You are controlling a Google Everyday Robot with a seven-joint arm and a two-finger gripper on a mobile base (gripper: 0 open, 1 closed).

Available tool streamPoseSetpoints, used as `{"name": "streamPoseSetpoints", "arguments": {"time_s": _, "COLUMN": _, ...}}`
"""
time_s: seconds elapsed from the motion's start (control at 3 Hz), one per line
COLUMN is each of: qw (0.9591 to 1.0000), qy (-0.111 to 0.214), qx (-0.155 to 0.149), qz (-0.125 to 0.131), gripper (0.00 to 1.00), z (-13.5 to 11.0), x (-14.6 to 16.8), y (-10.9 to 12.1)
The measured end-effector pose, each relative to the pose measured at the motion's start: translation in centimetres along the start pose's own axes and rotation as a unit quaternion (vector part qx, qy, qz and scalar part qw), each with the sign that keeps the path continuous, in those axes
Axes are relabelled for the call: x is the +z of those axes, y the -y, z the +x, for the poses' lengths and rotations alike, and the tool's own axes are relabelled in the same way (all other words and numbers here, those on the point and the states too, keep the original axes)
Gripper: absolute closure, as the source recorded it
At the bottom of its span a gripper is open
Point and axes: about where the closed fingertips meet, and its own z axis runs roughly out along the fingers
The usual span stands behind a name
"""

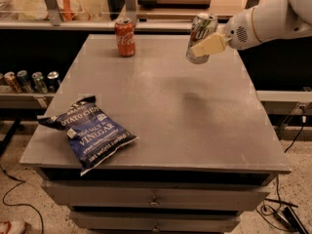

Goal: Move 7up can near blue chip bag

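The 7up can, silver-white with green lettering, hangs tilted in the air above the far right part of the grey table. My gripper comes in from the right on a white arm and is shut on the can; one cream finger lies across its front. The blue chip bag, dark blue with white lettering, lies flat at the table's front left corner, far from the can.
A red Coca-Cola can stands upright at the table's far left-centre. Several cans sit on a low shelf left of the table. A counter with a glass panel runs behind. Cables lie on the floor at right.
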Motion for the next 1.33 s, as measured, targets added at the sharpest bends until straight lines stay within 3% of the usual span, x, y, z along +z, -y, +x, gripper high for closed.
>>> {"name": "streamPoseSetpoints", "arguments": {"time_s": 0.33, "qw": 0.9982, "qy": 0.015, "qx": -0.047, "qz": -0.034, "gripper": 1.00, "z": -0.1, "x": -0.6, "y": -3.5}}
{"name": "streamPoseSetpoints", "arguments": {"time_s": 0.67, "qw": 0.9904, "qy": 0.032, "qx": -0.101, "qz": -0.088, "gripper": 1.00, "z": -0.3, "x": -0.7, "y": -8.6}}
{"name": "streamPoseSetpoints", "arguments": {"time_s": 1.0, "qw": 0.9787, "qy": 0.032, "qx": -0.154, "qz": -0.132, "gripper": 1.00, "z": -0.1, "x": 0.4, "y": -13.7}}
{"name": "streamPoseSetpoints", "arguments": {"time_s": 1.33, "qw": 0.9675, "qy": 0.015, "qx": -0.199, "qz": -0.155, "gripper": 1.00, "z": 0.6, "x": 2.5, "y": -17.9}}
